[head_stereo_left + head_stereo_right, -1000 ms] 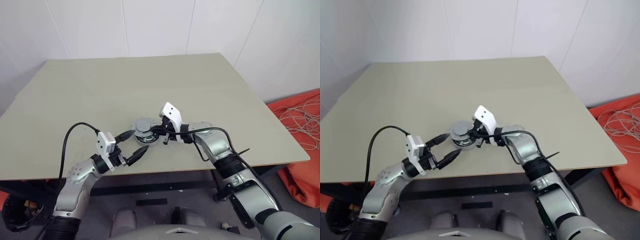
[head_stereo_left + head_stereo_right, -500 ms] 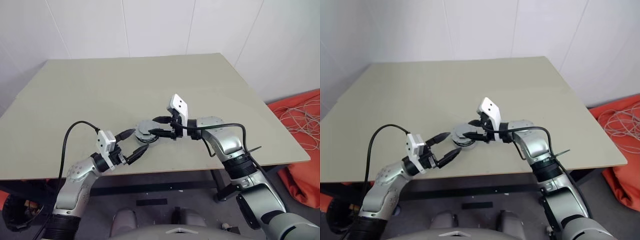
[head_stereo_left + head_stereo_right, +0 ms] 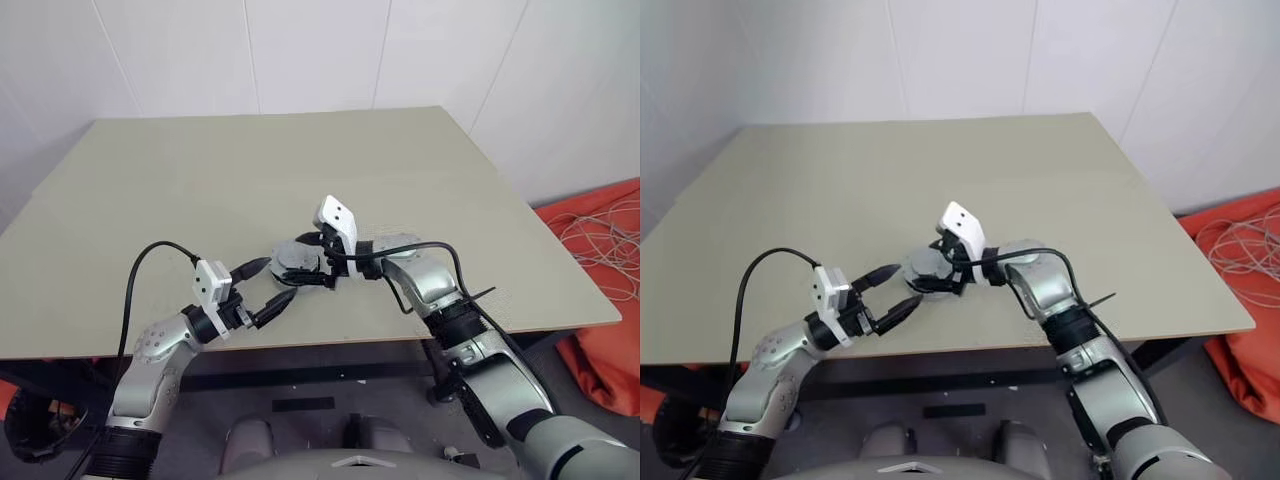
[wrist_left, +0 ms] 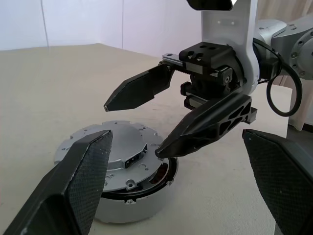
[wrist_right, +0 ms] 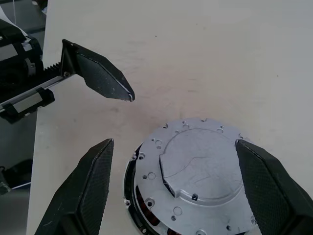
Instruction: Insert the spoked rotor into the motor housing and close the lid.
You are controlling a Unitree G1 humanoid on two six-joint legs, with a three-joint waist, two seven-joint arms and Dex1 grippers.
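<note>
The motor housing (image 4: pixel 128 208) stands on the table near its front edge. The silver-grey lid (image 5: pixel 200 164) with its notched edge lies flat on top of it. A dark gap with coppery windings (image 5: pixel 143 204) shows under the lid's rim. The spoked rotor is hidden. My right gripper (image 4: pixel 131 130) hangs open just over the lid, one finger on each side, with nothing between them. My left gripper (image 3: pixel 277 280) is open too, level, a little short of the housing on its near left side.
The beige table (image 3: pixel 200 180) stretches bare behind the motor. Its front edge (image 3: pixel 330 340) runs just below the grippers. An orange cloth with white cables (image 3: pixel 610 260) lies on the floor to the right.
My right gripper was shut at the lid, then opened and drew back to the right. It has now returned left over the lid. The lid stays on the housing. The left arm has not moved.
</note>
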